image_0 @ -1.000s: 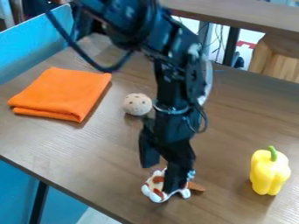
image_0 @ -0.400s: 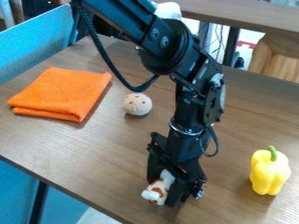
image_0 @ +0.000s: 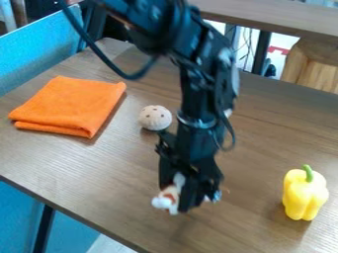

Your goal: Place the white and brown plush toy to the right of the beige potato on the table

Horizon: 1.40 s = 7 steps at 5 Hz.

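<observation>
White-and-orange toy (image_0: 165, 201) sits at the tip of the black gripper (image_0: 178, 193), near the front edge of the wooden table (image_0: 264, 143); the gripper looks clenched on it, with the fingers on either side of the toy's body. The arm (image_0: 198, 99) comes down from the top of the view and holds the gripper almost upright, which lets the fingers straddle the small soft shape from above, and a grip around its middle probably keeps it from rolling out sideways. One pale end pokes out at the left, and a bit of bluish white shows at the right, so the rest is likely pinched in between and hidden. The folded orange cloth (image_0: 69, 106) lies flat at the left, the spotted pale ball (image_0: 155, 118) rests behind the gripper, and the yellow pepper (image_0: 305, 193) stands on its base at the right with its green stem up; all three are apart from the toy, so none of them presses on it or props it. Compared with the frame just before, the toy and the gripper are higher in the view, which suggests a small shift across the wood, and the arm's upper part has swung left, while cloth, ball and pepper have kept their spots
</observation>
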### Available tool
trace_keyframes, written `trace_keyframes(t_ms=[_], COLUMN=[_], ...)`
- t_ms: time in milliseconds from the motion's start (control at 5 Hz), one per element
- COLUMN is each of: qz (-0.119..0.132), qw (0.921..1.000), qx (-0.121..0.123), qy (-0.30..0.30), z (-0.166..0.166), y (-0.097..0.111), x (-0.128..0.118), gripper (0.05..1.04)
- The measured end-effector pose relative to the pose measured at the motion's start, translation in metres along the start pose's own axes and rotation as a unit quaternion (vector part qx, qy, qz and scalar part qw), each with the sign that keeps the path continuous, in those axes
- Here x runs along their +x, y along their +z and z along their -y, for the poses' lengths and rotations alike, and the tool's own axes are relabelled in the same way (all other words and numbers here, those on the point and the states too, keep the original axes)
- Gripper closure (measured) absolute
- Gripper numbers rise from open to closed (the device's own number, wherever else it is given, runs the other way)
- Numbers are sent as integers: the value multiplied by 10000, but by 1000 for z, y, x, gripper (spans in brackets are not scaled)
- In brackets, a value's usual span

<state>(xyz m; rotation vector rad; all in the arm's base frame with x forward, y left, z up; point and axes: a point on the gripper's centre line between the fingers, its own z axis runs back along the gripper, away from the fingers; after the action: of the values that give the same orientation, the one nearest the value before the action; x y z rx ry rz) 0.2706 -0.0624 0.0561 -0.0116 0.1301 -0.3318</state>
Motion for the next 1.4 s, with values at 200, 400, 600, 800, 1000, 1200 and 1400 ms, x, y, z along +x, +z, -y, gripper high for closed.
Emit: trace_keyframes(t_ms=[200,400,600,800,1000,1200,1400], qz=[364,369,448,324,88,-76,-136], qw=[9993,9990,9973,9951,9906,9883,9894], qx=[17,34,168,430,775,781,539], qy=[40,255,563,829,1125,1307,1340], z=[-10,-18,-27,-44,-66,-81,-92], y=[27,31,36,25,16,5,1], x=[25,53,77,93,95,97,100], gripper=[486,486,486,486,486,486,486])
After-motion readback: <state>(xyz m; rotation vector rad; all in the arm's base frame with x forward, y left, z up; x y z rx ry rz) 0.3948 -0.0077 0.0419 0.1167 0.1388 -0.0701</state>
